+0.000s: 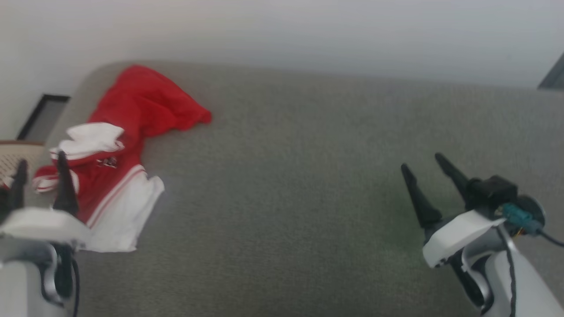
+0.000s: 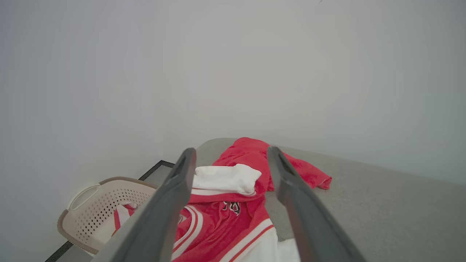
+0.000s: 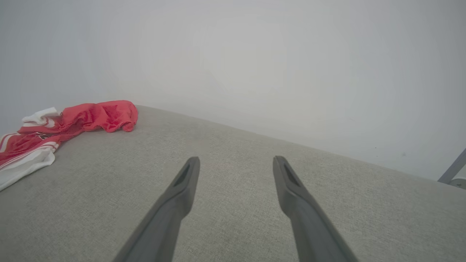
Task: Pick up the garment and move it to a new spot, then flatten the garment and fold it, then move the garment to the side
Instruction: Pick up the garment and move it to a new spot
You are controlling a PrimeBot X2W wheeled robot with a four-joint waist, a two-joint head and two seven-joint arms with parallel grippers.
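- At far left of the grey fabric surface (image 1: 308,198), from the head camera: crumpled garment (image 1: 132,105), red body bunched toward the wall, white sleeves and striped trim nearer the robot. Left tool (image 1: 39,159) over its near edge, fingers spread, pinching nothing; contact with the cloth unclear. Right tool (image 1: 420,160) well apart at the right, likewise spread and empty, above bare fabric.
- Along the left wrist: garment (image 2: 218,225) framed between the spread fingers of the left tool (image 2: 230,149). Beside the surface edge, a beige perforated basket (image 2: 109,196) holding a red-and-white cloth scrap (image 2: 122,214). Plain here, reduced to a beige sliver at the head camera's left edge.
- Along the right wrist: right tool (image 3: 236,158) spread over bare fabric, garment (image 3: 91,116) far to its left. Best sense of open room for a new spot.
- Probably the first pick-up. Best to lower onto a thick red fold rather than a loose sleeve, close firmly, lift clear before carrying, and avoid the basket scrap.
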